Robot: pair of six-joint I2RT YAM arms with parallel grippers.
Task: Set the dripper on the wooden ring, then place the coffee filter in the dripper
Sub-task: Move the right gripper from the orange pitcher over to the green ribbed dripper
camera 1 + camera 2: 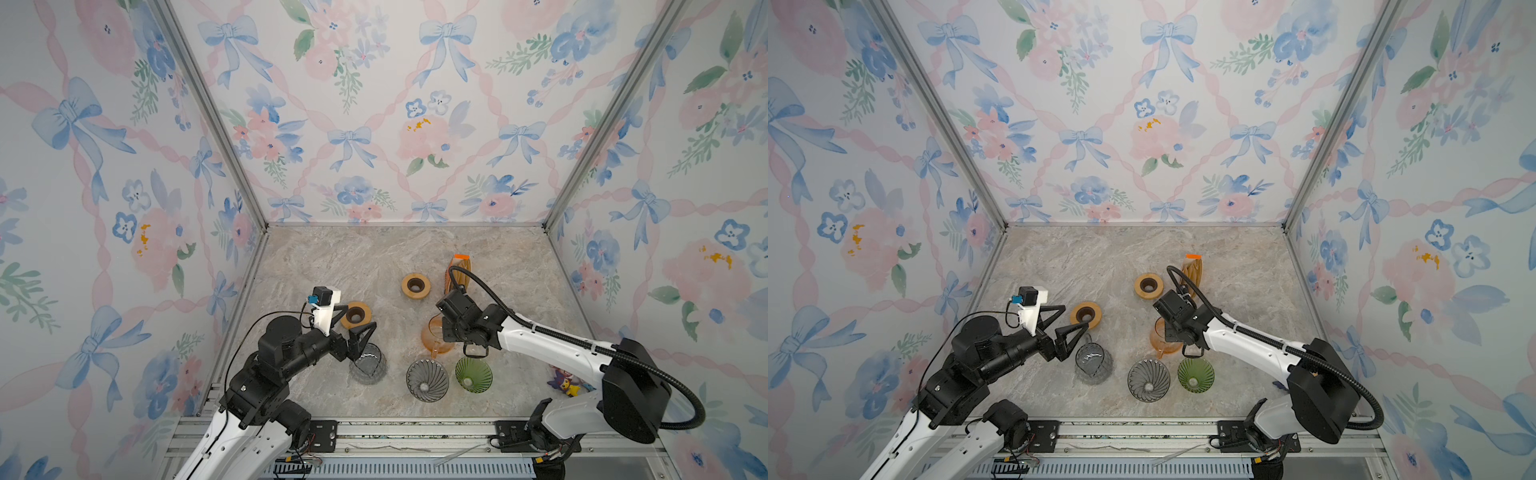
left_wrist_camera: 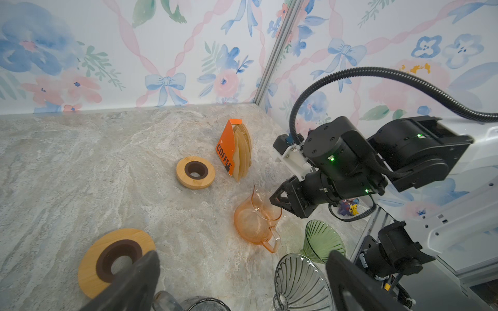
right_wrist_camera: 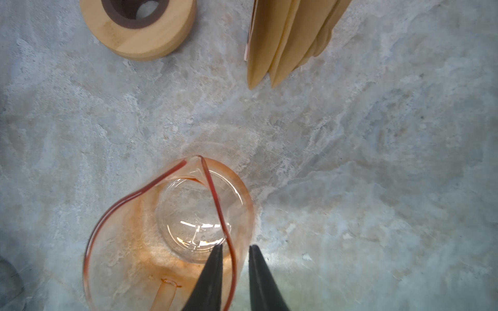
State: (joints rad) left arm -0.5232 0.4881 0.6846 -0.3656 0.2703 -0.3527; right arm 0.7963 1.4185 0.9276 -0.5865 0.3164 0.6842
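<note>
Tan coffee filters (image 1: 459,272) (image 2: 242,153) stand fanned in an orange holder (image 2: 225,145) at the back right, held by neither gripper. A clear ribbed glass dripper (image 1: 427,379) and a green dripper (image 1: 473,374) lie near the front edge. My right gripper (image 3: 236,246) straddles the wall of an orange glass carafe (image 3: 134,229) (image 1: 434,343), one finger inside and one outside, closed on it. My left gripper (image 1: 1075,318) (image 2: 242,255) is wide open and holds nothing, above a grey glass carafe (image 1: 1093,361) and beside a wooden ring (image 2: 113,258).
A second wooden ring (image 1: 415,285) lies left of the filter holder. A small toy figure (image 1: 567,382) sits by the right wall, partly behind the right arm. Floral walls close in the marble table (image 1: 332,266) on three sides.
</note>
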